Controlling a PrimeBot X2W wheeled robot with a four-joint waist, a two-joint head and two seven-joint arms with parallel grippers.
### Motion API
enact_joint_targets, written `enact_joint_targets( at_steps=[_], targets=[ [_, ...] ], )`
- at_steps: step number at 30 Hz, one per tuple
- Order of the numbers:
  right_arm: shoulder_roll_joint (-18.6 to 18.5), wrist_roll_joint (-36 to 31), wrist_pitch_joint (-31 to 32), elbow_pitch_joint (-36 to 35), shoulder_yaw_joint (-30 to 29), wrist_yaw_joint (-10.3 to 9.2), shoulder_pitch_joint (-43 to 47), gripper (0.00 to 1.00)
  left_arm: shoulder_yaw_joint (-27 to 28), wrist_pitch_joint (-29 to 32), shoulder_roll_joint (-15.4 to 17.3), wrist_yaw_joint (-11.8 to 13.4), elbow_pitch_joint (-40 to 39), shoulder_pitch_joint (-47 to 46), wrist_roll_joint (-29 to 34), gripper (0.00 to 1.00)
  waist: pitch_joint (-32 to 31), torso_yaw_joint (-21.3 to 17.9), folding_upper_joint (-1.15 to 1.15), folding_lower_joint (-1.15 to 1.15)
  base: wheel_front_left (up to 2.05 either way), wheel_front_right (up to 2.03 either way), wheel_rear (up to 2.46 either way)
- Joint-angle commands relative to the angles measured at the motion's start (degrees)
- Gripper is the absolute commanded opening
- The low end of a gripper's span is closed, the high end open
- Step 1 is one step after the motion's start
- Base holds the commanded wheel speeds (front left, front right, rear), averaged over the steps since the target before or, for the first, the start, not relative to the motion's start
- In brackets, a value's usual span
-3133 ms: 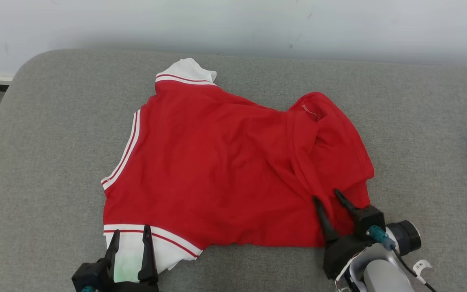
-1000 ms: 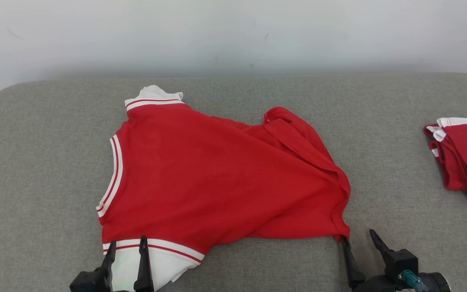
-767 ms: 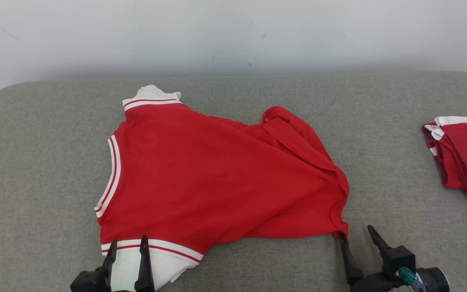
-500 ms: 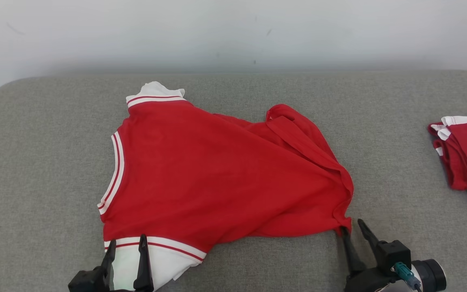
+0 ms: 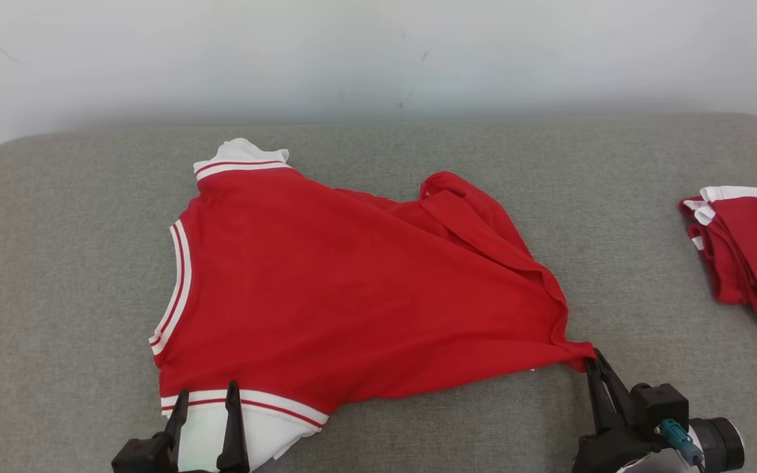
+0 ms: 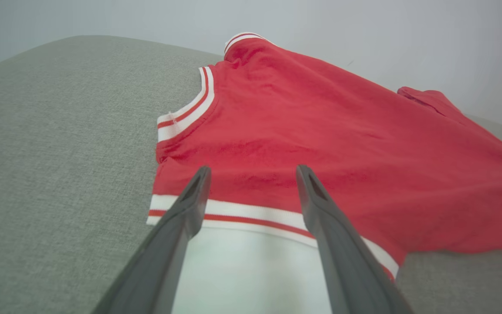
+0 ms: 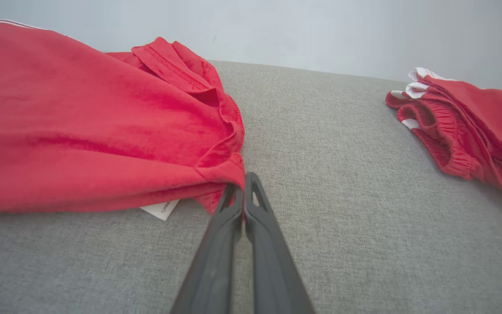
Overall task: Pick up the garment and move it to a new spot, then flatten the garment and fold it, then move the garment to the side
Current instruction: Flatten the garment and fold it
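The right hand [image 5: 594, 360] is closed, its two dark fingers pressed together at the tips on the near right corner of the red garment [image 5: 352, 289]. The cloth is drawn out to a point where it is pinched. In the right wrist view, a small white label [image 7: 160, 209] is seen peeking from under the hem just beside that corner.

The left hand [image 5: 209, 389] is held open, its fingers well apart, low over the near left part of the garment. There a white panel is bordered by a band of white and red stripes. Whether the fingers touch the cloth cannot be told.

The garment is spread out on a grey, fabric-covered surface [image 5: 56, 263], around its middle and a little to the left. Striped white and red trim is seen along its left edge, and a white striped piece sticks out at its far left corner. On the right side the cloth is bunched at the far edge, and a folded ridge runs from there down towards the pinched corner.

A pile [image 5: 746, 249] of red cloth with white trim is seen at the far right of the surface, well apart from the garment. A pale wall [image 5: 378, 52] is seen behind.
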Motion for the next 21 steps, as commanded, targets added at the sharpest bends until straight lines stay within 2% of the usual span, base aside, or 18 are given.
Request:
enact_joint_targets(
  at_steps=[1, 10, 17, 18, 19, 21],
  targets=[
    [-0.2, 0.6, 0.0, 0.1, 0.3, -0.15, 0.2, 0.0, -0.2, -0.2, 0.0, -0.4, 0.5, 0.2, 0.1, 1.0, -0.4, -0.6, 0.0, 0.0, 0.0, 0.0, 0.0],
    [0.2, 2.2, 0.0, 0.1, 0.6, -0.15, 0.9, 0.0, 0.0, -0.2, 0.0, 0.9, 3.2, 1.2, 1.4, 1.0, -1.5, -1.8, 0.0, 0.0, 0.0, 0.0, 0.0],
    [0.1, 3.9, 0.0, -0.9, 0.4, -0.15, 1.2, 0.0, 0.9, -0.2, 0.0, 0.7, 4.6, 2.2, 2.2, 1.0, -2.8, -2.9, 0.0, 0.0, 0.0, 0.0, 0.0],
    [0.0, 4.1, 0.0, -0.9, 0.3, -0.15, 1.2, 0.03, 1.0, -0.2, 0.0, 0.6, 5.1, 2.5, 2.3, 1.0, -3.0, -3.2, 0.0, 0.0, 0.0, 0.0, 0.0],
    [-0.1, 4.2, 0.0, -0.9, 0.3, -0.15, 1.3, 0.14, 1.0, -0.2, 0.0, 0.6, 5.3, 2.6, 2.4, 1.0, -3.2, -3.4, 0.0, 0.0, 0.0, 0.0, 0.0],
    [-0.4, 4.7, 0.0, -1.0, 0.2, -0.15, 1.4, 0.27, 1.0, -0.2, 0.0, 0.7, 5.7, 2.6, 2.4, 1.0, -3.6, -3.9, 0.0, 0.0, 0.0, 0.0, 0.0]
  ],
)
